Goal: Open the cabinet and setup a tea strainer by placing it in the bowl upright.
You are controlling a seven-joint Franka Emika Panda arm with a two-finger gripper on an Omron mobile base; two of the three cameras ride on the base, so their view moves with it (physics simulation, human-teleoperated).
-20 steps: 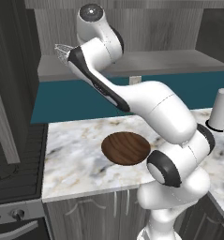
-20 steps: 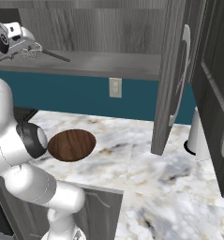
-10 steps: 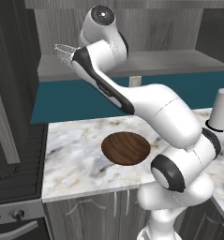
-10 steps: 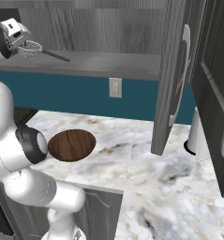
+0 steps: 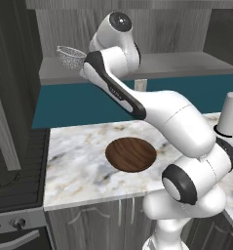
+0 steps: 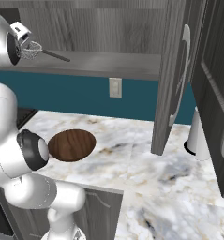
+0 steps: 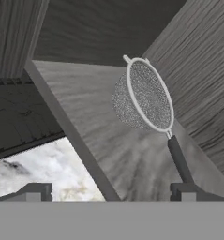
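The cabinet stands open, its left door (image 5: 6,97) and right door (image 6: 172,79) swung out. On its lowest shelf (image 5: 162,66) lies the tea strainer (image 7: 144,96), a silver mesh basket (image 5: 70,56) with a dark handle (image 6: 55,55). My gripper (image 7: 111,192) is open, just short of the strainer, and holds nothing. In the hand view the handle runs down to the right fingertip (image 7: 186,191). The dark brown wooden bowl (image 5: 131,154) sits empty on the marble counter below, also seen from the right (image 6: 72,144).
A white upright item (image 6: 196,136) stands on the counter at the right, behind the open right door. A dark stove (image 5: 15,166) borders the counter's left end. A tall dark door with a handle (image 6: 216,93) fills the far right. A wall outlet (image 6: 115,87) sits on the teal backsplash.
The arm's upper joints have swung right and the hand has come closer to the strainer on the shelf. The strainer and bowl have stayed put. The jaws stayed open.
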